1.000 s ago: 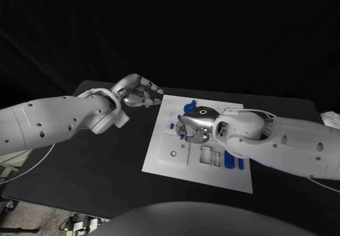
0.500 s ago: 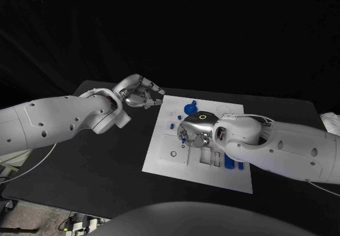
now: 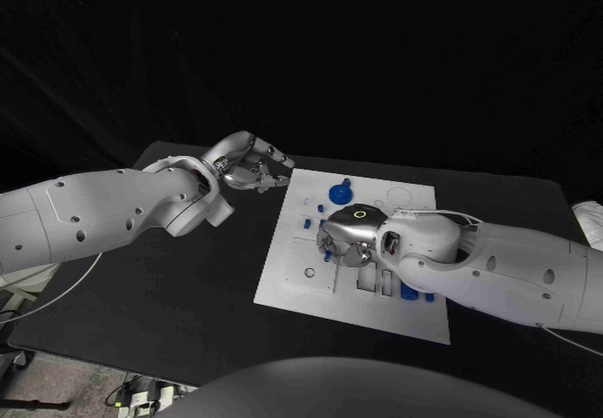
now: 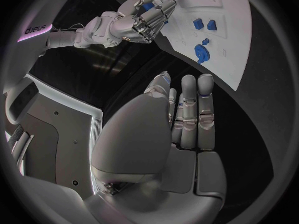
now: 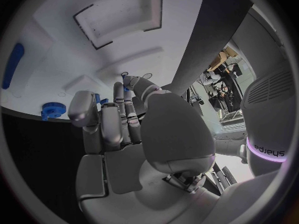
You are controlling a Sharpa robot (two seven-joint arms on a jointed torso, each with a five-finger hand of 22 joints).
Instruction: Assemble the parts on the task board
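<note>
Now the right hand [image 3: 348,233] has slid nearer along the task board [image 3: 292,279], fingers bunched over a small blue part [image 5: 98,99] at its fingertips — pinched or just touched, I cannot tell. Likely lining up an insertion. The left hand [image 3: 249,165] still hovers off the board's far-left corner, fingers loosely curled, empty.

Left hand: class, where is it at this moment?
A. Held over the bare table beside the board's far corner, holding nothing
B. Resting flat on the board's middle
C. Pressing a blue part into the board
A: the left hand hangs off the task board, fingers empty.
</note>
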